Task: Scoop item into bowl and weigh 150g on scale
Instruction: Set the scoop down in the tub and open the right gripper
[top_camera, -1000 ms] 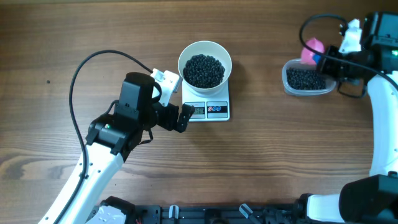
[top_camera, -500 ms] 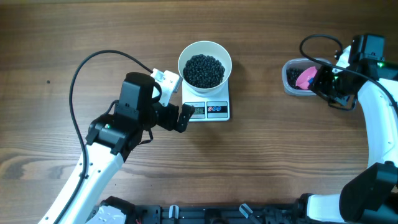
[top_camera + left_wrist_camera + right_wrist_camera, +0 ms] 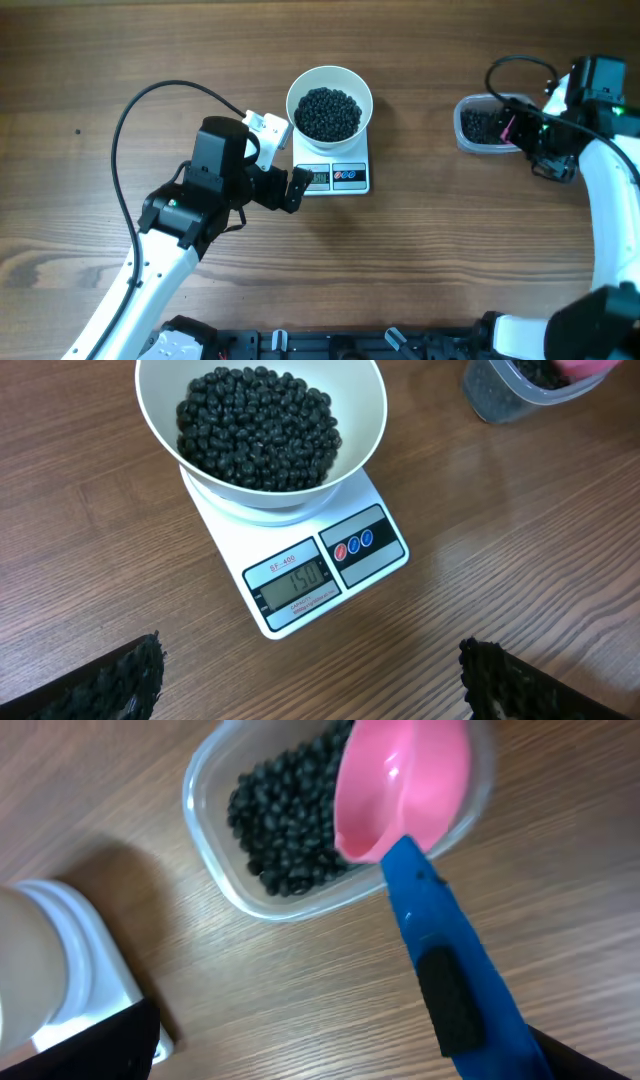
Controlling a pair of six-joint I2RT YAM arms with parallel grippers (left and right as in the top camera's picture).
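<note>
Since the beans fill the white bowl, and the bowl sits right on the scale whose little screen seems to show 150, the weighing looks done. The scale lies straight ahead of the left gripper, which is near it, its fingers wide apart and holding nothing. The right gripper is well apart, over by the clear container. Its fingers are wide apart too. The pink scoop rests in that container, its blue handle pointing back at the gripper.

One bowl, one scale, one container, one scoop, countless black beans.
</note>
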